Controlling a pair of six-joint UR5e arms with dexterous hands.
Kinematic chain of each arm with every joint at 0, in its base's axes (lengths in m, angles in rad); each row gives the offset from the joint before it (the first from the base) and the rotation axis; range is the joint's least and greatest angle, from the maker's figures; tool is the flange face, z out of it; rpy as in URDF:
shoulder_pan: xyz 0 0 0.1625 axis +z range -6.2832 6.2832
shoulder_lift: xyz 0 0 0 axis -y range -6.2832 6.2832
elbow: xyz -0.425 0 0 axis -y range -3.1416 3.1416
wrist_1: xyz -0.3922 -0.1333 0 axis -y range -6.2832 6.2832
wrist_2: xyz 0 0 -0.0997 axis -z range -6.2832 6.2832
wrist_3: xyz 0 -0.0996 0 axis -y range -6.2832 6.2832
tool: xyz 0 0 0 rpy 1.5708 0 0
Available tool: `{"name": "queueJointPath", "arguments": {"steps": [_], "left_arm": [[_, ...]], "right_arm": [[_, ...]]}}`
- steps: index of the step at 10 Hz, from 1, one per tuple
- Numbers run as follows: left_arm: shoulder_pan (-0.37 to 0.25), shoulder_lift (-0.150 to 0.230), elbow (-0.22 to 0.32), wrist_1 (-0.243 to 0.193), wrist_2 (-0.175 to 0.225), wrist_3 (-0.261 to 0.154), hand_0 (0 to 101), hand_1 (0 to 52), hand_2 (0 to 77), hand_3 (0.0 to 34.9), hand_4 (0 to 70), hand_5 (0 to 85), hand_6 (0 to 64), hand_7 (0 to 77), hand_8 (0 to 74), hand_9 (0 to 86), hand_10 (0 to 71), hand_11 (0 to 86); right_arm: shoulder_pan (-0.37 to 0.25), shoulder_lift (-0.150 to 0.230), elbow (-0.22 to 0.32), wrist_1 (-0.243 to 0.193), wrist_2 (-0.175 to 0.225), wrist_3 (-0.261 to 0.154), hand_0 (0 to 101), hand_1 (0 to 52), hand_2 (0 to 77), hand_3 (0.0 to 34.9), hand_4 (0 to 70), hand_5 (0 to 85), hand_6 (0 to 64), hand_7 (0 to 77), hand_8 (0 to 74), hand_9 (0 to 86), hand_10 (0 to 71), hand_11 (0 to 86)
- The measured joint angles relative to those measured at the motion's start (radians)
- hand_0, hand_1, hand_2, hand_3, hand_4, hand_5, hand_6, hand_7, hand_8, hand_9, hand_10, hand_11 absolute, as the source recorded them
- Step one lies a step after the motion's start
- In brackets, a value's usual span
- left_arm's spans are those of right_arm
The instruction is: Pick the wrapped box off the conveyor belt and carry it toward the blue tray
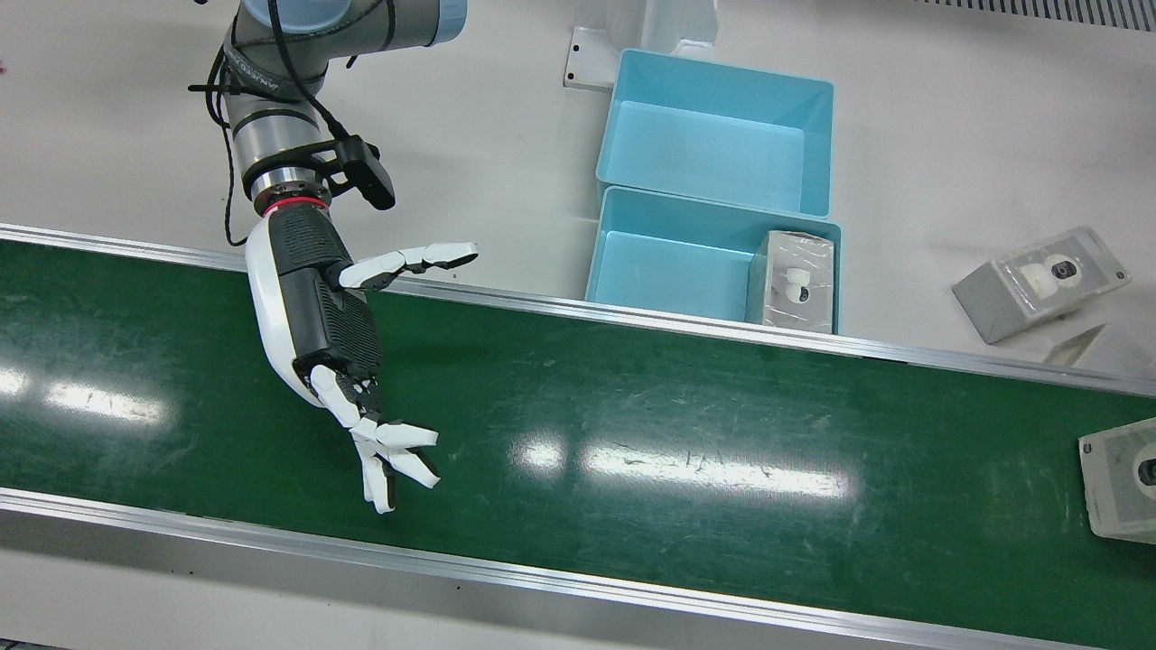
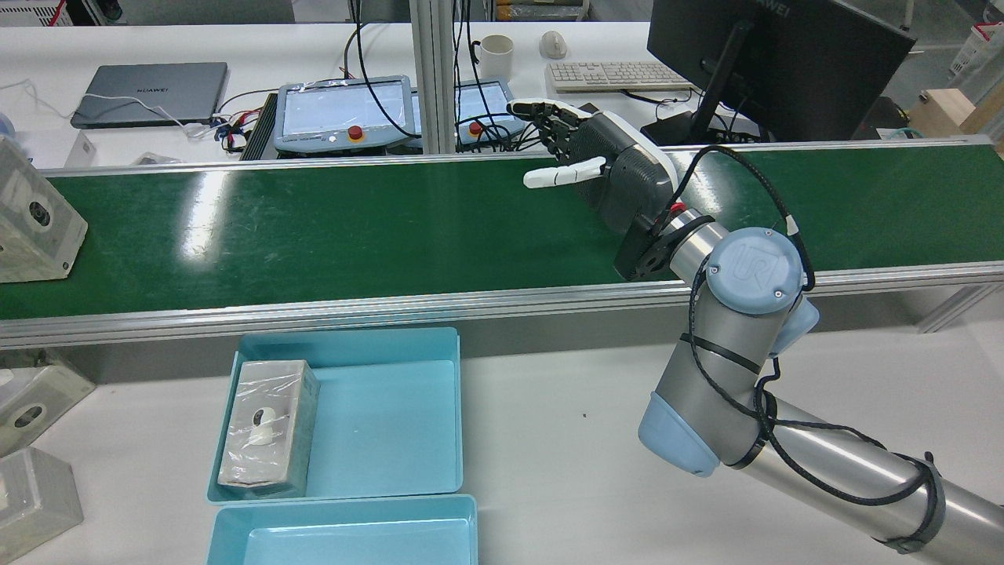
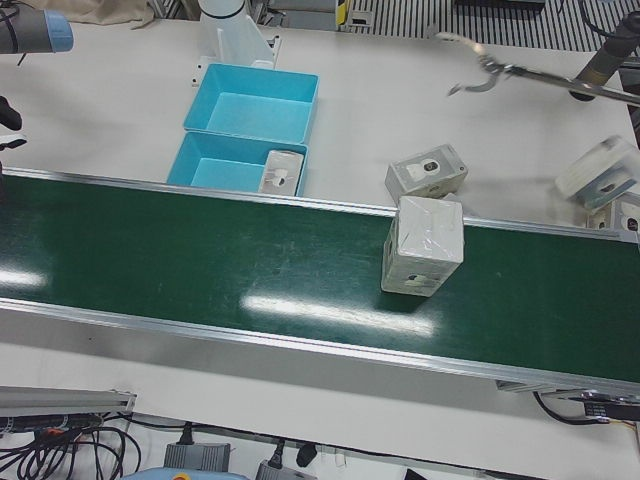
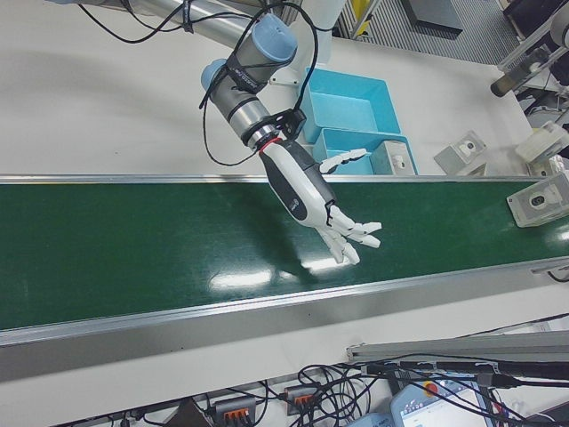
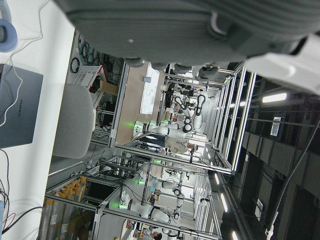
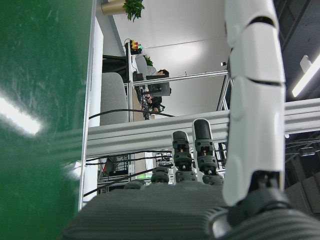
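Above the conveyor belt (image 1: 632,433), right hand (image 1: 316,316), fingers (image 1: 397,456) apparently splayed.

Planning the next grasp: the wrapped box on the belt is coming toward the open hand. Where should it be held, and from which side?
The wrapped box stands upright and alone on the conveyor belt. The right hand is probably best placed above it, thumb and fingers closing on two opposite flat side faces; the film may be slippery.

The wrapped box (image 1: 1120,483) at the conveyor belt's (image 1: 632,451) end was cut off by the front view's edge; the left hand (image 5: 200,30) showed only as a blurred underside.
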Motion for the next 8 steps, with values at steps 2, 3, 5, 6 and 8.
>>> {"name": "queueJointPath", "arguments": {"steps": [2, 3, 5, 6, 8], "left_arm": [[0.0, 0.0, 0.0, 0.0, 0.0, 0.0, 0, 0.0, 1.1, 0.0, 0.0, 1.1, 0.5, 0.5, 0.5, 0.5, 0.5, 0.5], [0.0, 0.0, 0.0, 0.0, 0.0, 0.0, 0, 0.0, 1.1, 0.0, 0.0, 1.1, 0.5, 0.5, 0.5, 0.5, 0.0, 0.5], [0.0, 0.0, 0.0, 0.0, 0.0, 0.0, 0, 0.0, 0.5, 0.0, 0.0, 1.1, 0.5, 0.0, 0.5, 0.0, 0.5, 0.5], [0.0, 0.0, 0.0, 0.0, 0.0, 0.0, 0, 0.0, 0.5, 0.0, 0.0, 1.1, 0.5, 0.5, 0.5, 0.5, 0.5, 0.5], [0.0, 0.0, 0.0, 0.0, 0.0, 0.0, 0, 0.0, 0.5, 0.0, 0.0, 1.1, 0.5, 0.0, 0.5, 0.5, 0.5, 0.5]], "right_arm": [[0.001, 0.001, 0.018, 0.0, 0.002, -0.004, 49, 15.3, 10.9, 0.0, 14.2, 26.7, 8.2, 11.4, 2.7, 6.0, 0.0, 0.5], [-0.001, 0.0, 0.016, 0.0, 0.011, -0.008, 49, 15.3, 10.9, 0.0, 14.2, 26.7, 8.2, 11.4, 2.7, 6.0, 0.0, 0.5], [-0.011, 0.0, 0.0, 0.0, 0.033, -0.011, 48, 15.3, 10.9, 0.0, 14.2, 26.7, 8.2, 11.4, 2.2, 6.0, 0.0, 0.5], [-0.017, 0.001, -0.01, 0.0, 0.045, -0.011, 48, 15.3, 11.4, 0.0, 14.2, 27.8, 8.2, 10.4, 2.2, 6.0, 0.0, 0.5], [-0.024, 0.002, -0.025, 0.001, 0.061, -0.011, 48, 15.3, 11.4, 0.0, 14.2, 27.8, 8.2, 10.4, 2.2, 6.0, 0.0, 0.5]]}}
